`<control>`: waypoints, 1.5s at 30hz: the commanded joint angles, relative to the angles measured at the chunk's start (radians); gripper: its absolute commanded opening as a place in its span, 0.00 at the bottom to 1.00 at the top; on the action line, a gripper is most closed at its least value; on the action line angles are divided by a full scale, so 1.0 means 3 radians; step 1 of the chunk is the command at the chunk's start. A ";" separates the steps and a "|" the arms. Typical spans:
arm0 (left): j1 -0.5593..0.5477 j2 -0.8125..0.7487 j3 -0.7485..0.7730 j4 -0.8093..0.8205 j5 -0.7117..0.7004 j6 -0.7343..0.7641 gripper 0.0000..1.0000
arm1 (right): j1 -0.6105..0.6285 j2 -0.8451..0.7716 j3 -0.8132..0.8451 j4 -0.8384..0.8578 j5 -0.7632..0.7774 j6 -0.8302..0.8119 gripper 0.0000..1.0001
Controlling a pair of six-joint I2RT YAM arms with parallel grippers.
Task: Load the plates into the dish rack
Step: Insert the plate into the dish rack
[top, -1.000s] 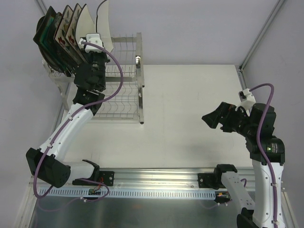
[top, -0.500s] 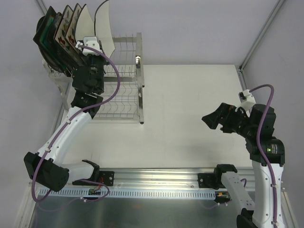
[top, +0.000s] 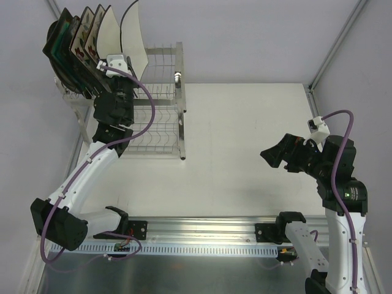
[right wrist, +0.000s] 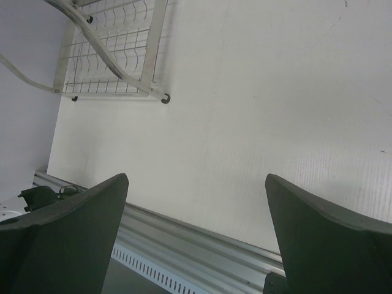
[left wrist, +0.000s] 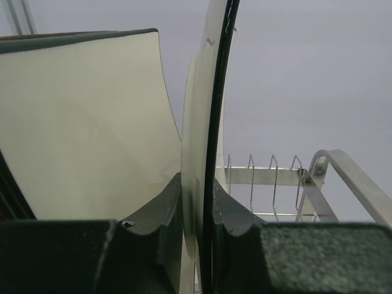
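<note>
I see a matte white table (top: 245,135) with the silver wire dish rack (top: 162,116) at its far-left corner. Four glossy square plates (top: 79,40) stand on edge in the top tier. My left fingers (left wrist: 165,202) pinch the thin square cream plate (left wrist: 195,141), dark-rimmed and upright, just beside them. My right fingers (right wrist: 79,214) are spread wide above the table.

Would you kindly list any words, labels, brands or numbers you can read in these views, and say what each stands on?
No text can be read.
The racked plates show no lettering.
The square plate in the left gripper shows no print.
The dish rack and the table carry no marks.
A green spot on the right arm is too small to read.
</note>
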 commanded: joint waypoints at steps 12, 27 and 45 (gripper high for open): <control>0.0028 -0.0142 -0.0268 0.0106 -0.0075 -0.0177 0.11 | 0.0038 -0.0032 0.0000 -0.0041 0.0020 -0.0053 1.00; 0.0023 -0.0198 -0.0334 0.0070 -0.0146 -0.0233 0.21 | 0.0048 -0.0058 -0.0020 -0.0036 0.0020 -0.0043 1.00; 0.0023 -0.0290 -0.0385 0.0029 -0.0228 -0.0238 0.38 | 0.0064 -0.0089 -0.0040 -0.0041 0.0030 -0.0043 0.99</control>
